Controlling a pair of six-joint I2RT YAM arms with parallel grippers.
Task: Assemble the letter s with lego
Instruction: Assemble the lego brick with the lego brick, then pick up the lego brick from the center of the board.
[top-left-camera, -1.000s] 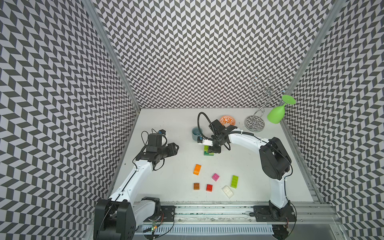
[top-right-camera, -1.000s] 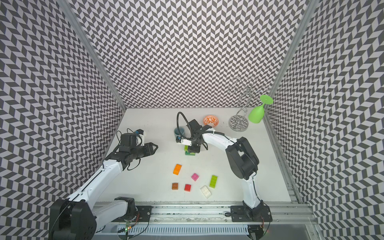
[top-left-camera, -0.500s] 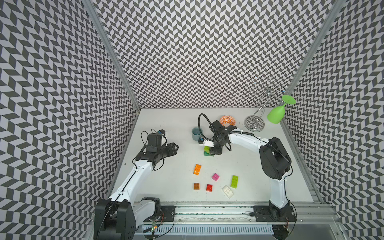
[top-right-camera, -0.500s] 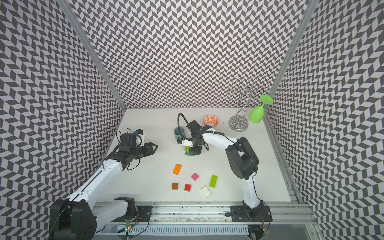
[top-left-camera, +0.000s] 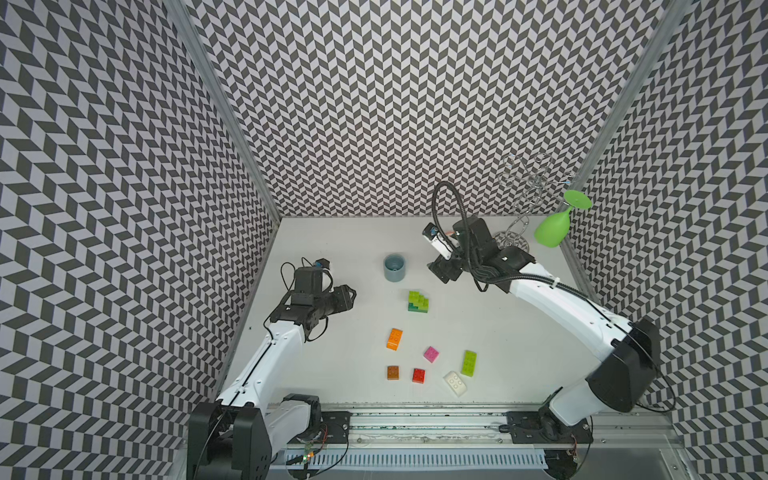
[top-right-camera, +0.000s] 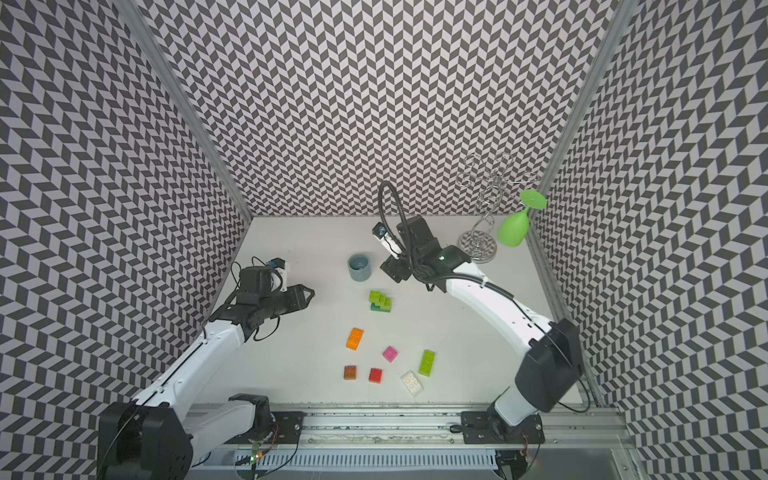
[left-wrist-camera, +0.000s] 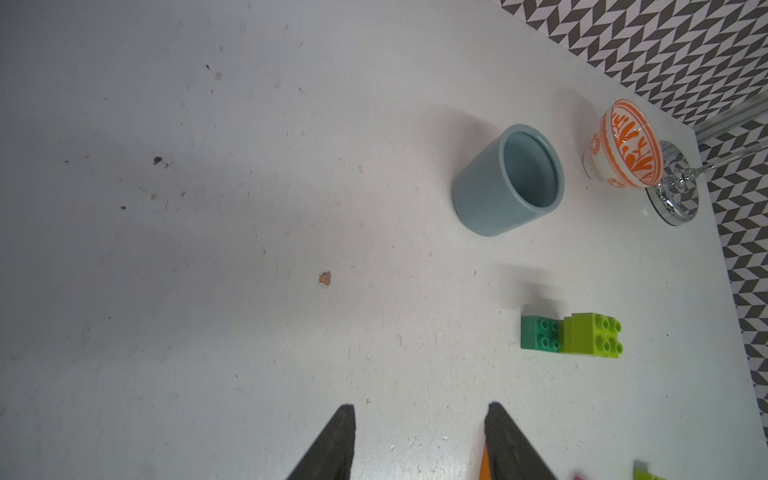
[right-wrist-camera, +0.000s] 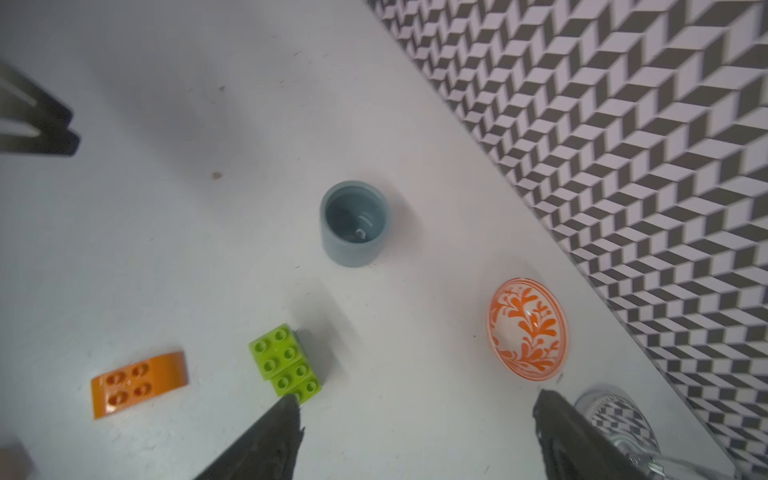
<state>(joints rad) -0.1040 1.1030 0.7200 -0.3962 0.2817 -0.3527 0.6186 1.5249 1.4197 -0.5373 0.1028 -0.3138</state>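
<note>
The right gripper (top-left-camera: 444, 271) has just let go. A second ago it was pinched down over the green stack (top-left-camera: 417, 301) near the table's middle. Now its jaws stand wide and empty, and it has drawn back to about one o'clock of the stack, clear of it.

The lime pieces sit stepped on the dark green one, so that brick looks placed, though the S is barely begun.

At six o'clock of the stack wait:
- the orange brick (top-left-camera: 394, 338)
- the pink brick (top-left-camera: 431, 354)
- the lime oblong brick (top-left-camera: 469, 363)
- the brown brick (top-left-camera: 393, 372)
- the red brick (top-left-camera: 419, 375)
- the white brick (top-left-camera: 455, 382)

The left gripper (top-left-camera: 347, 297) hasn't stirred at nine o'clock, jaws partly apart, holding nothing.
</note>
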